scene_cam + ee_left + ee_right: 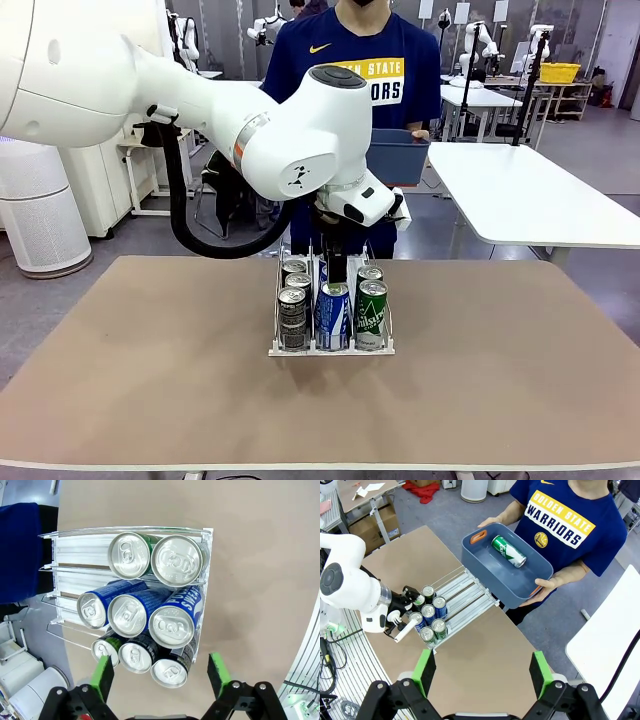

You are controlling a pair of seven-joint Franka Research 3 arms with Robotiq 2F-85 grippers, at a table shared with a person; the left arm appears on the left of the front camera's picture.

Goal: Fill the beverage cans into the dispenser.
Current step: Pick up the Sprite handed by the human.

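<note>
Front view: brown tabletop [150, 380] w/ dispenser [330, 351], grey-floored lab behind; left end effector [160, 660] & right end effector [482, 656] wide, empty.

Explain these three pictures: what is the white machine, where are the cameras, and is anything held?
The white machine is a robot with two arms, each ending in a two-finger gripper. The front view looks across the brown table at a person; the other two views come from cameras on the wrists. The left gripper hangs open over the clear dispenser, which holds eight beverage cans: two green, three blue, three dark. The right gripper is open too, high above the table, gripping nothing. The person's hands hold a blue-grey tub with one green can inside.
</note>
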